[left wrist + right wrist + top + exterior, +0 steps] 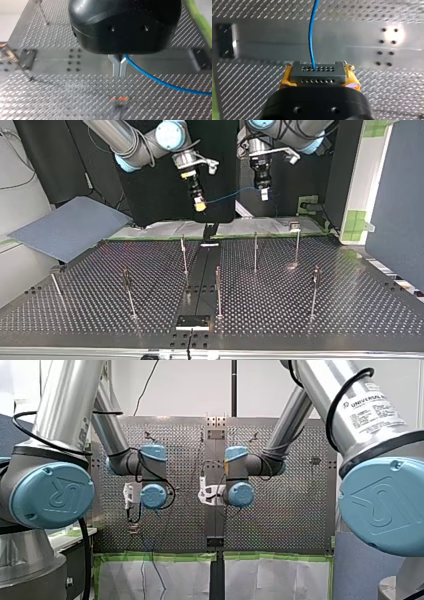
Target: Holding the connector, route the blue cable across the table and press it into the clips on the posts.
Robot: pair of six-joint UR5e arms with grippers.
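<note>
The robot's right claw point(319, 75) clamps the grey connector point(317, 71). Its left claw point(119, 67) pinches the blue cable point(160, 81) farther along, so the span hangs above the table point(325, 315), presumably ready for the posts point(184, 255).

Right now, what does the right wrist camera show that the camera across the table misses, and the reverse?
Only the right wrist view: the grey connector with rows of holes, clamped between yellow pads, the blue cable entering one hole. Only the top view: thin posts standing on the table, and the cable slung between my right gripper and my left gripper. Both: the cable and the perforated table.
</note>
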